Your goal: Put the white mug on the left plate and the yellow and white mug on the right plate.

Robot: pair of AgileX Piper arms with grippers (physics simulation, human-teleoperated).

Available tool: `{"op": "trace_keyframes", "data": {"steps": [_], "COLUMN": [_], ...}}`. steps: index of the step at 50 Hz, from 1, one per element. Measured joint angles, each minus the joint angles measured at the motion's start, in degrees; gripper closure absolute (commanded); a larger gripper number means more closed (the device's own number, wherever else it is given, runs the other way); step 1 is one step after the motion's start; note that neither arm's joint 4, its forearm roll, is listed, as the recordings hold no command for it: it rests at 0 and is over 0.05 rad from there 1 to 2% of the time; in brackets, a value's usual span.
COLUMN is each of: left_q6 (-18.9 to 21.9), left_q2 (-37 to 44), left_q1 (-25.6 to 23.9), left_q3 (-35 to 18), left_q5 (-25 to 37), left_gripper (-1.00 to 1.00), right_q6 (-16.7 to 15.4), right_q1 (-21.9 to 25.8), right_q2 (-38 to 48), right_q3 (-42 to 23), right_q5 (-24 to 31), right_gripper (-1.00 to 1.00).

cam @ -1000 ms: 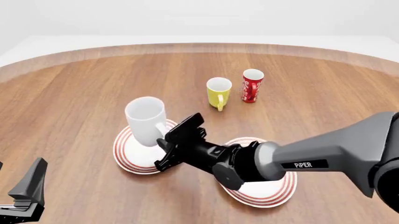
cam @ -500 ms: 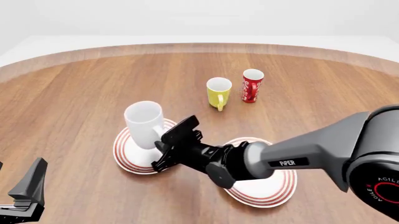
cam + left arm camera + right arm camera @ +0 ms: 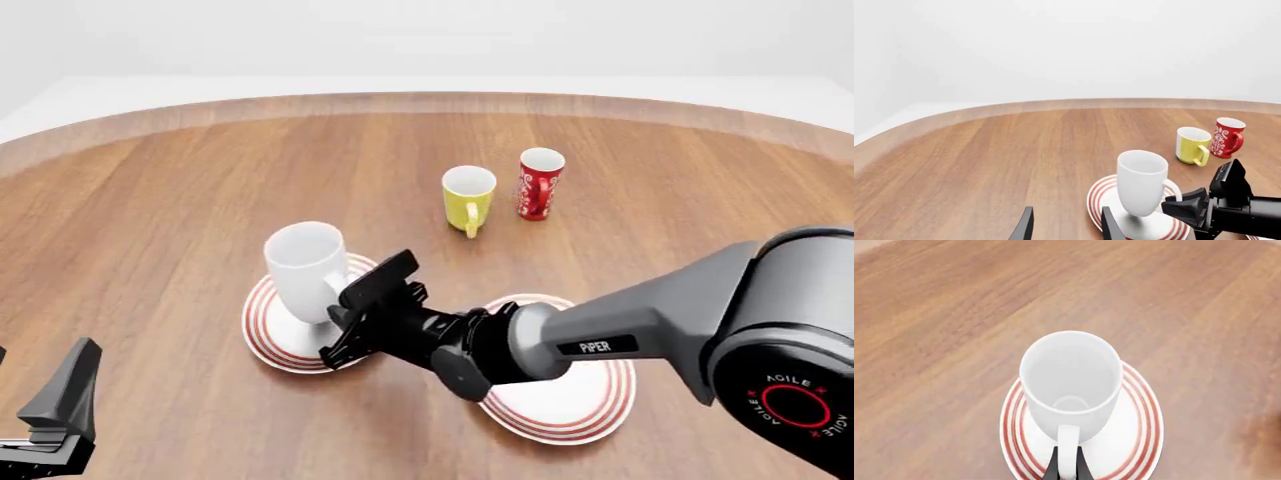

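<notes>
On left plate [image 3: 274,325]: white mug [image 3: 306,270] | right end effector [image 3: 350,312] clamps handle | left end effector [image 3: 1066,227] open

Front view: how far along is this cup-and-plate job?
About halfway. The white mug stands upright on the left plate, its handle pinched by the right gripper, so letting go comes next. The yellow and white mug sits on bare table beside a red cup, and the right plate holds nothing. The left gripper is open and idle.
</notes>
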Motion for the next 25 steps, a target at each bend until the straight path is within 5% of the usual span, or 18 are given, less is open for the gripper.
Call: {"op": "trace_keyframes", "data": {"steps": [14,15,25], "left_q6": [0.0,0.0,0.0], "left_q2": [0.0,0.0,0.0], "left_q1": [0.0,0.0,0.0], "left_q3": [0.0,0.0,0.0], "left_q5": [0.0,0.0,0.0], "left_gripper": [-1.0,-1.0,-1.0], "right_q6": [0.2,0.2,0.5], "right_q1": [-0.3,-0.3,-0.6], "right_q2": [0.8,0.8,0.8], "right_q3": [-0.7,-0.8,-1.1], "right_q5": [0.6,0.7,0.9], "right_gripper": [1.0,-1.0,-1.0]}}
